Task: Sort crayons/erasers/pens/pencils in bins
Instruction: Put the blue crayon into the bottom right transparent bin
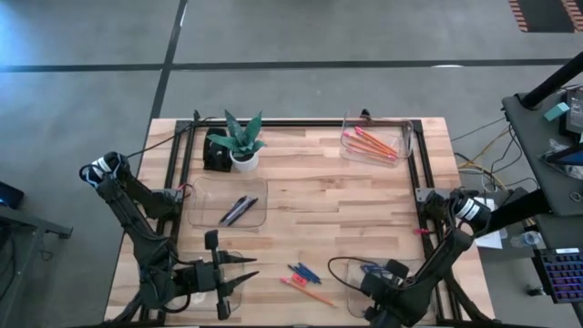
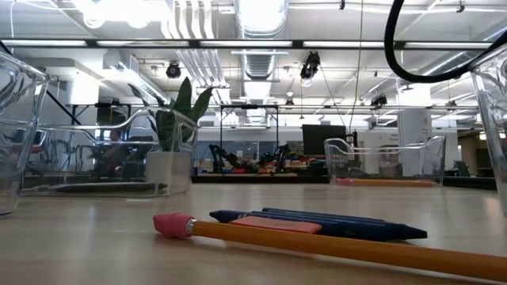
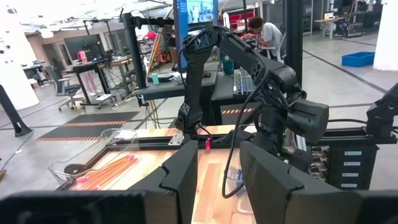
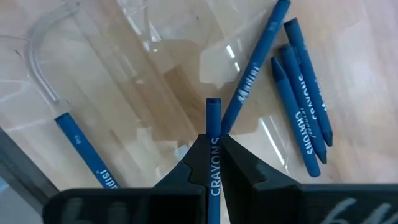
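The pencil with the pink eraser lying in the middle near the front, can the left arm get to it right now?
Probably yes. The left gripper hangs open and empty at the front left, pointing toward the pencil, with only bare table between them. The blue crayons lie right beside it, so they might get nudged.

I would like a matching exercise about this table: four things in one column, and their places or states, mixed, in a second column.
Things:
1. orange pencils
2. dark pens
3. right tool
4. loose blue crayons

Places or states:
A. on the bare table, in no bin
B. in the far-right bin
C. shut on a held crayon
D. in the left bin just in front of the plant

Pairs: 1-B, 2-D, 3-C, 4-A
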